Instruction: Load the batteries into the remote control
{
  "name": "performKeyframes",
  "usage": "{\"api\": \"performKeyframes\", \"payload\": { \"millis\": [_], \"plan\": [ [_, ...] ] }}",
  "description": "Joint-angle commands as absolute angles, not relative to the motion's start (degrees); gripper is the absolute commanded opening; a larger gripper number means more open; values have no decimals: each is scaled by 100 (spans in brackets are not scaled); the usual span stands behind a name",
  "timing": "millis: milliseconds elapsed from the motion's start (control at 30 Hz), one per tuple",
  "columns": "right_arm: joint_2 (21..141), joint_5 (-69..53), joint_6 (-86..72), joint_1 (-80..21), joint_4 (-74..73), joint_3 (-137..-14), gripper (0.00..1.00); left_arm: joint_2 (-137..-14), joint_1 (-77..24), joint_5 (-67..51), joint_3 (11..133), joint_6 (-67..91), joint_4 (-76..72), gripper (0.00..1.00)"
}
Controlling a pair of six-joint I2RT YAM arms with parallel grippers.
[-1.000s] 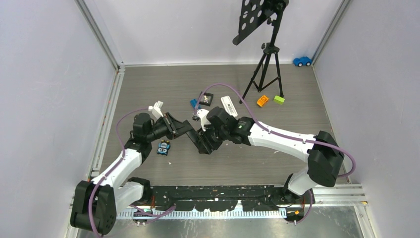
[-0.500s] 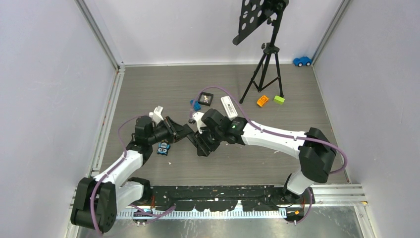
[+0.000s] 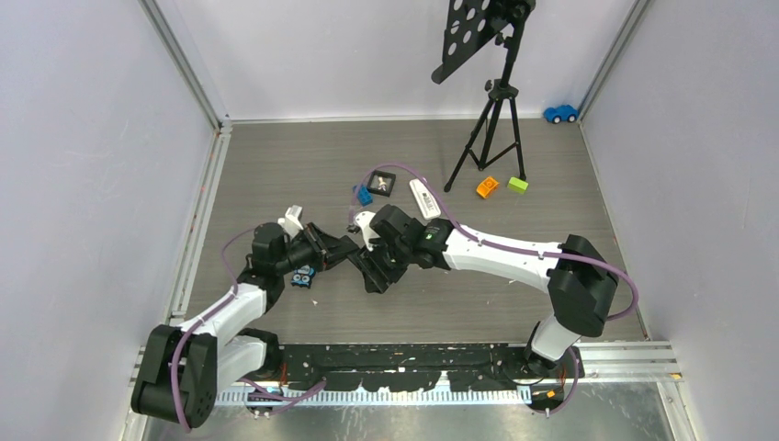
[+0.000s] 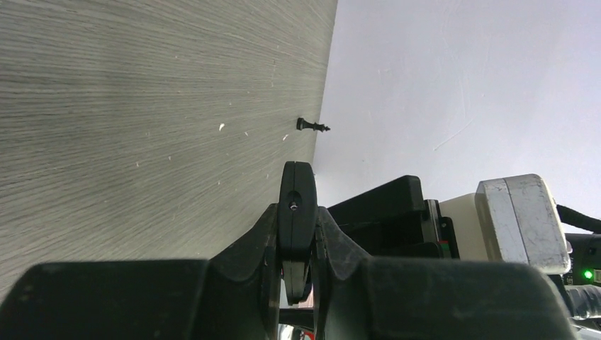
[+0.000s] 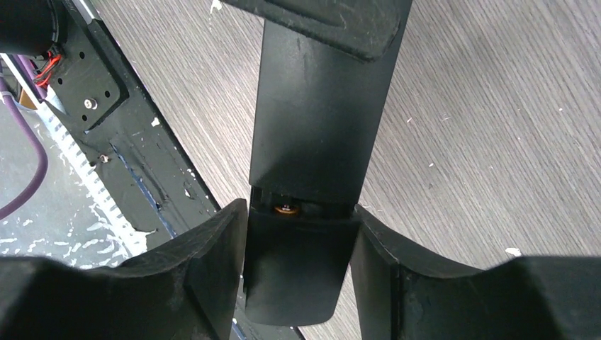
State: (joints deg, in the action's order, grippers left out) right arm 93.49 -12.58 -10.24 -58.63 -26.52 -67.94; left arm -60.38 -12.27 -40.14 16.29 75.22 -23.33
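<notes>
**Finding:** the black remote control (image 5: 319, 120) is held off the table (image 3: 276, 156) between both arms. Left gripper (image 4: 296, 216) is clamped tight on its thin edge. Right gripper (image 5: 299, 227) straddles the lower end piece (image 5: 298, 276), likely the battery cover, where a copper contact (image 5: 285, 208) shows at the seam. Whether its pads grip or merely flank cannot be told. A blue toy lies on the table just beside the left wrist.

**Risks:**
- The narrow edge hold may let the remote twist or slip if the right arm pulls.
- A cover freed without a firm pinch would drop.
- Left arm motion could knock the nearby blue toy
</notes>
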Motion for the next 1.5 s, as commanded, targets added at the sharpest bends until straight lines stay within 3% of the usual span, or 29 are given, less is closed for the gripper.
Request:
{"api": "performKeyframes", "payload": {
  "millis": [0,200,467,733,900,1133,1467],
  "plan": [
    [9099,-1219,-951,-5906,-2377,-6921,61,-5844,-1256,-4206,1617,7603,-2748,0],
    [8889,-1119,-1111,-5906,-2269,-6854,68,-5674,-1248,-4121,1647,7466,-2545,0],
    [8754,-830,-1369,-5894,-2088,-6724,69,-5653,-1253,-3729,1697,6981,-2026,0],
    [8055,692,-2262,-5757,-1641,-5935,69,-5430,-1250,-2767,1867,5734,-610,0],
    [7877,1622,-2983,-5691,-2181,-5481,67,-5325,-1248,-2699,1775,5546,-697,0],
    [8256,426,-2238,-5687,-2542,-5016,45,-5461,-1279,-2855,1559,5585,-1406,0],
    [8935,246,-1978,-5694,-2445,-5167,36,-5957,-1491,-2481,1285,5622,-2337,0]
  ]
}}
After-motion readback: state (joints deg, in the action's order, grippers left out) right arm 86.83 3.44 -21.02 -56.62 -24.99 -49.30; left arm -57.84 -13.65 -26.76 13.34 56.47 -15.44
